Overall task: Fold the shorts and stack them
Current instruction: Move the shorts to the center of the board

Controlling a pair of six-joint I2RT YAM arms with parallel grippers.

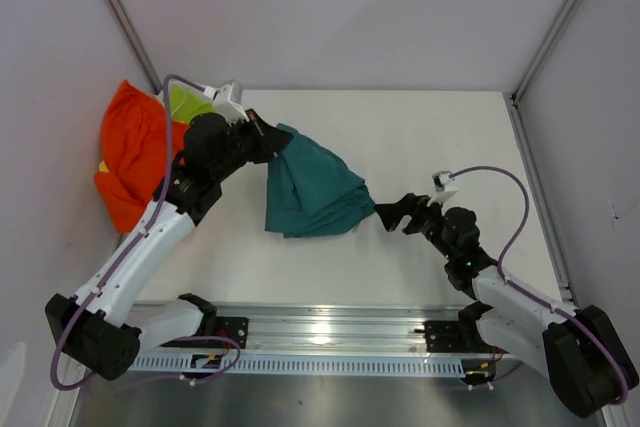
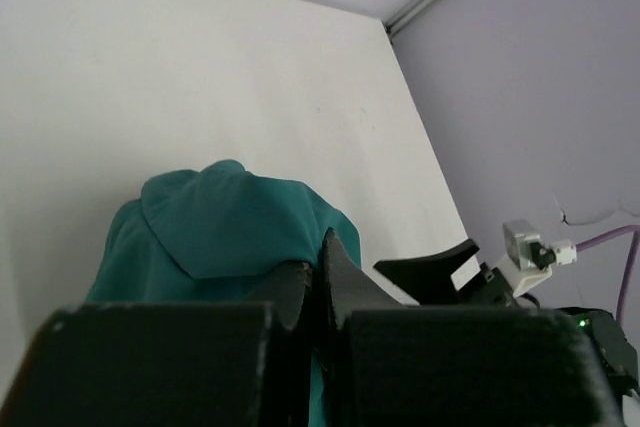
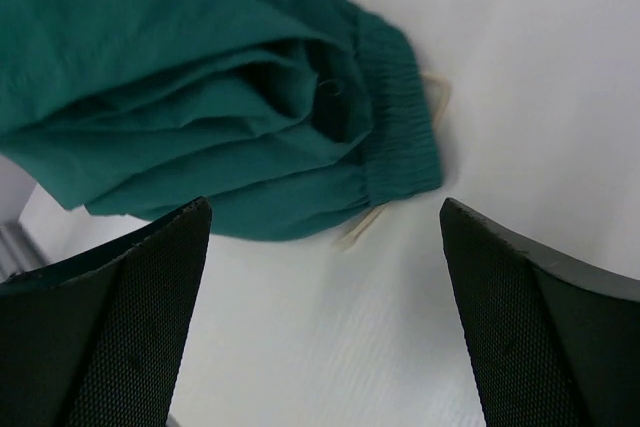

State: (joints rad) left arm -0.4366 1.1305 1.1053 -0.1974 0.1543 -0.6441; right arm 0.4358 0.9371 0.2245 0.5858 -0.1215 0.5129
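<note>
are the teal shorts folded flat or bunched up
Bunched. The teal shorts fan out in loose creases from the shut left hand gripping one end; the right wrist view shows crumpled folds by the waistband.

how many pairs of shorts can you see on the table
4. Teal shorts mid-table, pinched by the left pincer; orange shorts heaped at far left; lime-green shorts behind the left arm; yellow shorts, just a sliver at the orange heap's edge. More may be hidden there.
</note>
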